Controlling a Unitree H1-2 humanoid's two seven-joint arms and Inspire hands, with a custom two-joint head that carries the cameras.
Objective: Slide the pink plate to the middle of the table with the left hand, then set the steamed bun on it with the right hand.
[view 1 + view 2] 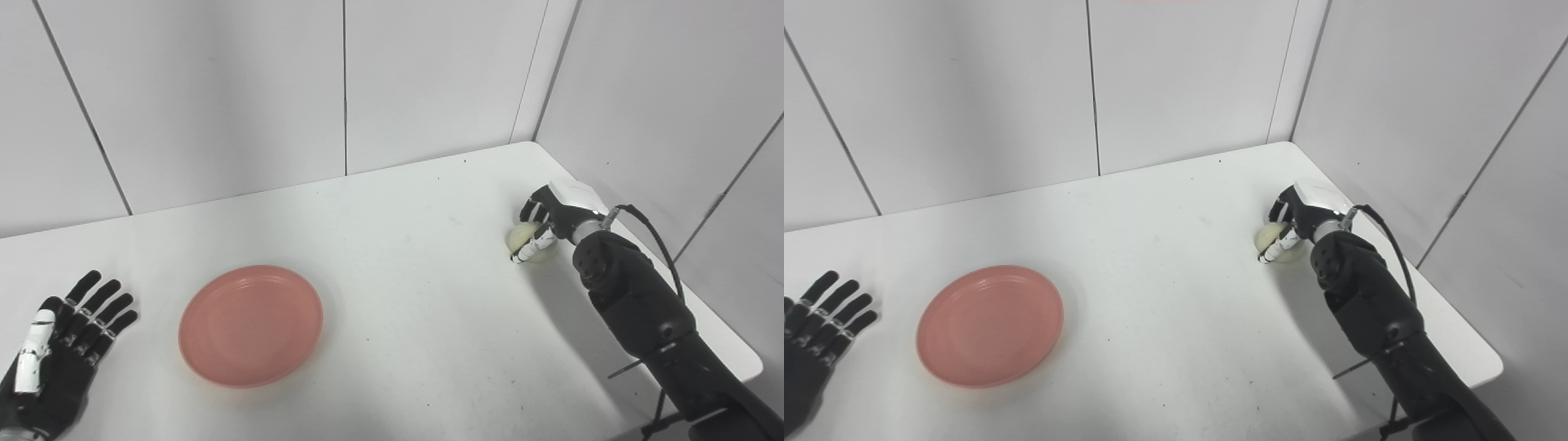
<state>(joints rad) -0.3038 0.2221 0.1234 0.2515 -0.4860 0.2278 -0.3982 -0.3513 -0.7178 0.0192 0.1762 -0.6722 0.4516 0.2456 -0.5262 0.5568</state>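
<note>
Left eye view shows my right hand at three o'clock on the worktop, fingers curled around the steamed bun. Pink plate lies empty at eight o'clock, well apart from it. My left hand rests beside the plate, fingers spread, holding nothing.

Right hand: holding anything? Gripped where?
The right hand is closed on the steamed bun, fingers and thumb wrapped over its top and sides. The bun still sits on the table. The left hand is open, empty.
</note>
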